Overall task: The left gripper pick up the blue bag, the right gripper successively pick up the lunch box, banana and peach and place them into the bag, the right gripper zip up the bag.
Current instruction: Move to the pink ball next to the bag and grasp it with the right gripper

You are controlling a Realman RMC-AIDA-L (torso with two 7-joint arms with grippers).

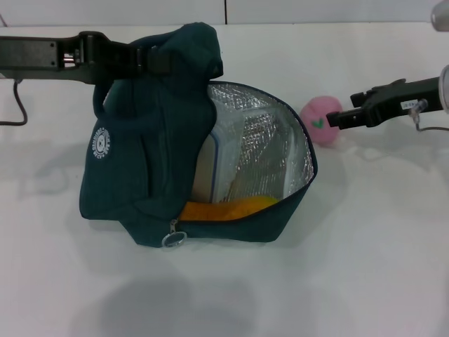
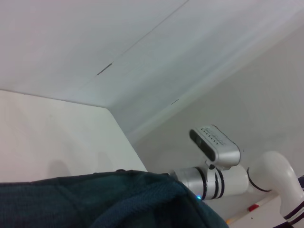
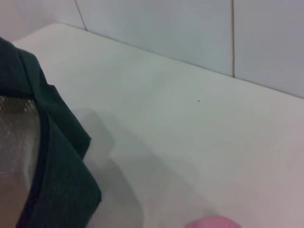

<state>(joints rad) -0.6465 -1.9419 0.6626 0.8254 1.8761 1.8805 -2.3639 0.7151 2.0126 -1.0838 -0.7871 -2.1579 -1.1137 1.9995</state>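
The blue bag (image 1: 147,161) rests on the white table, its open mouth with silver lining facing right. My left gripper (image 1: 156,60) is shut on the bag's top fabric. Inside, the lunch box (image 1: 210,165) stands upright against the left side. The yellow banana (image 1: 231,208) lies along the bottom of the opening. The pink peach (image 1: 317,121) sits on the table just right of the bag, and my right gripper (image 1: 335,118) is at its right side. The left wrist view shows the bag (image 2: 95,199) fabric. The right wrist view shows the bag's edge (image 3: 57,156) and a sliver of peach (image 3: 213,222).
A round zipper pull (image 1: 172,239) dangles at the bag's lower front. A dark cable (image 1: 17,105) loops at the far left. The white table (image 1: 365,267) stretches in front and to the right. A tiled wall closes off the back.
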